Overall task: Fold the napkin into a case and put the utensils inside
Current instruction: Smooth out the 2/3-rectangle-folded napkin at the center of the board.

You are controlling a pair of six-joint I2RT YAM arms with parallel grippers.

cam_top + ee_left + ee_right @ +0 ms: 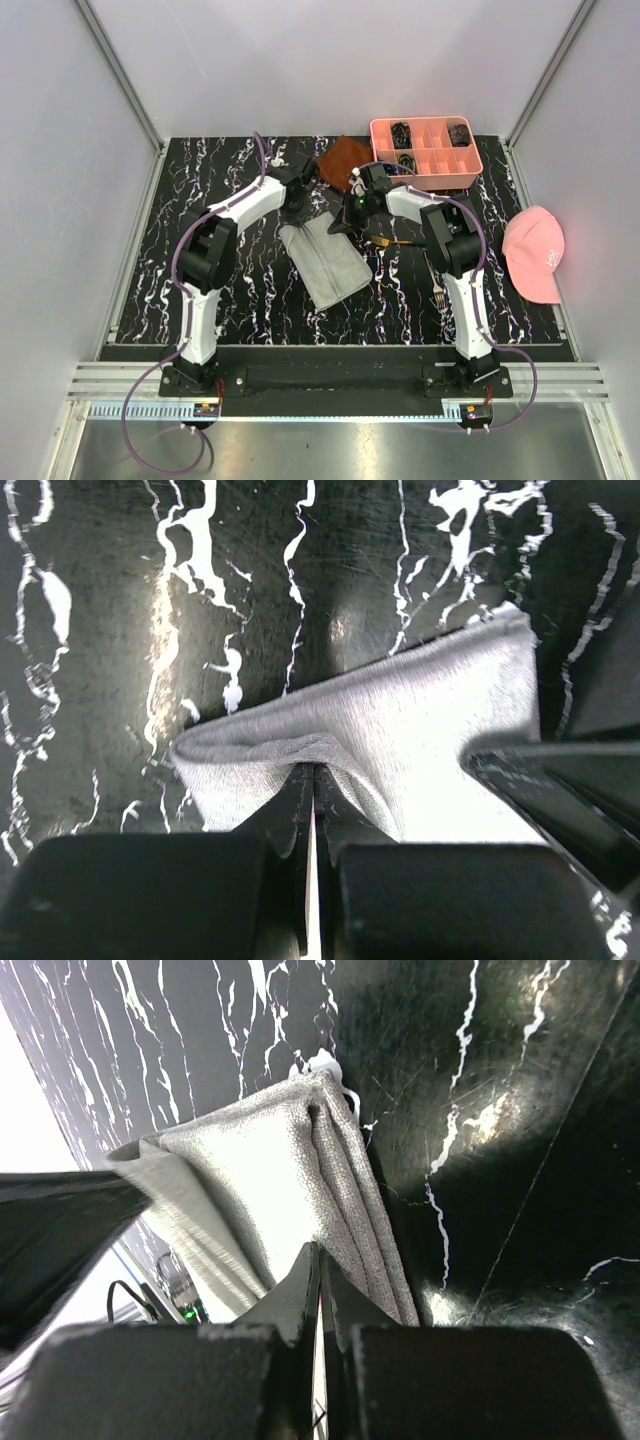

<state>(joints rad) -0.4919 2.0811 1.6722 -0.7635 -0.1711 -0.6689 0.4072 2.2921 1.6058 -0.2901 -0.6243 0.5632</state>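
Observation:
The light grey napkin [326, 262] lies folded into a layered strip in the middle of the black marbled table. My left gripper [299, 207] is shut on its far left corner; in the left wrist view the jaws [315, 770] pinch the cloth [400, 740]. My right gripper [345, 216] is shut on the far right corner; in the right wrist view the jaws [320, 1250] pinch the layered edge [270, 1180]. A slim dark utensil with a gold end [396, 241] and a silver fork [438, 291] lie on the table right of the napkin.
A pink compartment tray [425, 176] with small dark items stands at the back right. A rust-brown cloth [343, 160] lies beside it. A pink cap [535, 252] lies at the right edge. White walls enclose the table.

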